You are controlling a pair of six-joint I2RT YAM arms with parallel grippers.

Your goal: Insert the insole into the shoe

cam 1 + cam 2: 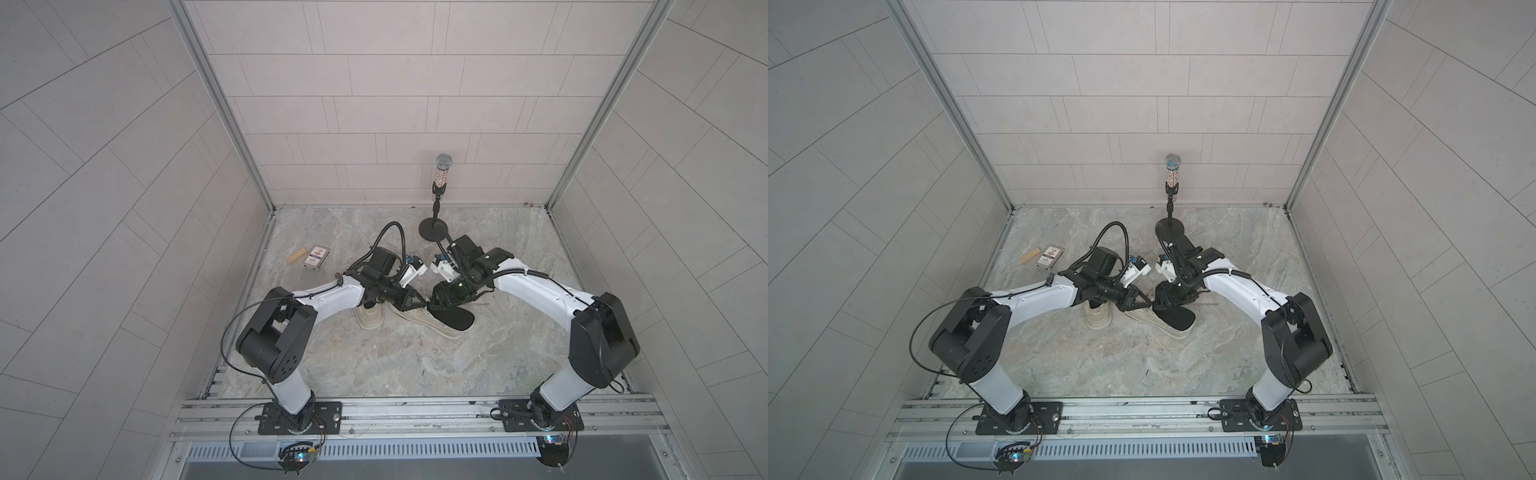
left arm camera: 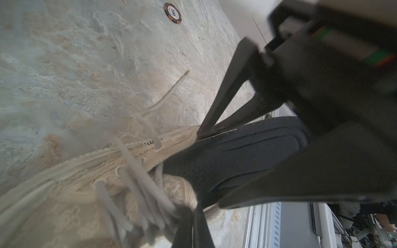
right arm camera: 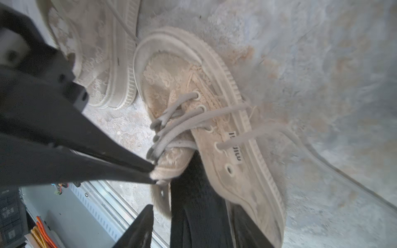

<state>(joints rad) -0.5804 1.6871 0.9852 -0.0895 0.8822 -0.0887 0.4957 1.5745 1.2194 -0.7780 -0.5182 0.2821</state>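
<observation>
A beige lace-up shoe (image 1: 419, 324) (image 1: 1152, 321) (image 3: 214, 128) lies on the marble table. The black insole (image 1: 453, 318) (image 1: 1177, 318) (image 2: 236, 154) (image 3: 197, 204) goes into its opening, and the heel end sticks out over the shoe's back. My left gripper (image 1: 424, 305) (image 2: 191, 225) is shut on the tip of the shoe's tongue (image 3: 171, 161) and holds it aside. My right gripper (image 1: 436, 307) (image 3: 193, 214) straddles the insole with its jaws open. One finger (image 3: 141, 225) stands clear of the insole's edge.
A second beige shoe (image 1: 370, 318) (image 3: 96, 53) stands close beside the first, under my left arm. A microphone on a round-based stand (image 1: 442, 166) is at the back. A card box (image 1: 316, 257) and a wooden block (image 1: 297, 255) lie far left. A poker chip (image 2: 173, 12) lies on the marble.
</observation>
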